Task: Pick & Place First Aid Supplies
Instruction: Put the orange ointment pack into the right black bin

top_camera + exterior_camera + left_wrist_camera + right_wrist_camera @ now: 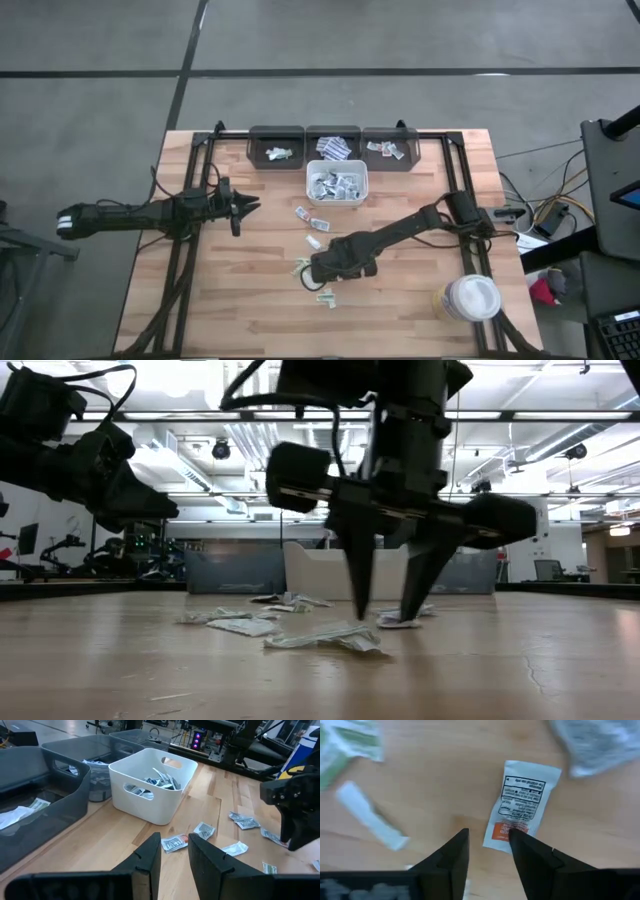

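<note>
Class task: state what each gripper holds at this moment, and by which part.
Nothing is held. The right gripper stands open over a white sachet with an orange patch lying on the table. The left gripper hangs open and empty near the white bin.

White blue-printed sachets [313, 219] scattered flat on the wooden table, more heaped in white bin [337, 199]

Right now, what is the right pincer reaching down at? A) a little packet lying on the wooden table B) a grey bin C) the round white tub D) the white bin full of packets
A: the right pincer points down at a small white packet lying flat on the wooden table, its fingers apart and holding nothing yet.
</note>
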`<state>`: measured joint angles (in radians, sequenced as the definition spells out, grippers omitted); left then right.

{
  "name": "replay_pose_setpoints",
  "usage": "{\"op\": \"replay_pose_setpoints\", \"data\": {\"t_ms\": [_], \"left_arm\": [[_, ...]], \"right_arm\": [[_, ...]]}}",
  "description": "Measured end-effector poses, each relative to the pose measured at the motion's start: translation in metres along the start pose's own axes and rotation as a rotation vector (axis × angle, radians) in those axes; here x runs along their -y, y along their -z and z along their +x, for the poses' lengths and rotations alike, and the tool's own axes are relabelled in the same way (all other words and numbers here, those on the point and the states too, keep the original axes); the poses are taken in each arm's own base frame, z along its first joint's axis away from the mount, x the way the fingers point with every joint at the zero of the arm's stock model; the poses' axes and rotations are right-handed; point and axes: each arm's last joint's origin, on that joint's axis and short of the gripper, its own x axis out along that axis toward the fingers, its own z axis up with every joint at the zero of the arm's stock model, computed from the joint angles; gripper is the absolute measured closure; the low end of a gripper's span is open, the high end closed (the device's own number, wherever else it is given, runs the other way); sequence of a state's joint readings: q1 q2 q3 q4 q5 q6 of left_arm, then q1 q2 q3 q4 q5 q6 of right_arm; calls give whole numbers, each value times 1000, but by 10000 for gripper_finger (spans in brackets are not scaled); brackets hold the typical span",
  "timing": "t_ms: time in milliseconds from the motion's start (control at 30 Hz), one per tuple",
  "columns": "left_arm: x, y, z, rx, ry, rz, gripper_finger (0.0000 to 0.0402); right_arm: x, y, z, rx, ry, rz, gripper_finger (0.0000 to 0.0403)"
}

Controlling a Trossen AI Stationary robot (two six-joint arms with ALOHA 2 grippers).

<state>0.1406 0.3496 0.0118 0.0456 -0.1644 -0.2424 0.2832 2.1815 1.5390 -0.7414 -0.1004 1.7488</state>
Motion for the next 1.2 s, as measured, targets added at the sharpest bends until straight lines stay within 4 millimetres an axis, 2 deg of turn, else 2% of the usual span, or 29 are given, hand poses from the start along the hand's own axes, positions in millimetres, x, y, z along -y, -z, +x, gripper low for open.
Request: {"op": "replay_pose_setpoints", "data": {"t_ms": [200, 467, 667, 867, 933, 1033, 1200], "left_arm": [[0, 0, 0, 0, -2, 0, 307], [0, 0, 0, -1, -2, 0, 307], [0, 0, 0, -1, -2, -1, 307], [0, 0, 0, -1, -2, -1, 307], [0, 0, 0, 0, -2, -1, 307], [0, 0, 0, -1, -2, -1, 307], [0, 0, 0, 0, -2, -1, 307]], "right_arm": [[11, -2, 4, 42, 111, 11, 308], [14, 2, 16, 42, 151, -20, 378], [14, 7, 7, 25, 133, -123, 394], [5, 15, -27, -33, 18, -437, 395], [1, 17, -51, 2, -70, -528, 395], [-5, 14, -90, 153, -211, -616, 395], [-3, 0, -131, 503, -268, -658, 395]]}}
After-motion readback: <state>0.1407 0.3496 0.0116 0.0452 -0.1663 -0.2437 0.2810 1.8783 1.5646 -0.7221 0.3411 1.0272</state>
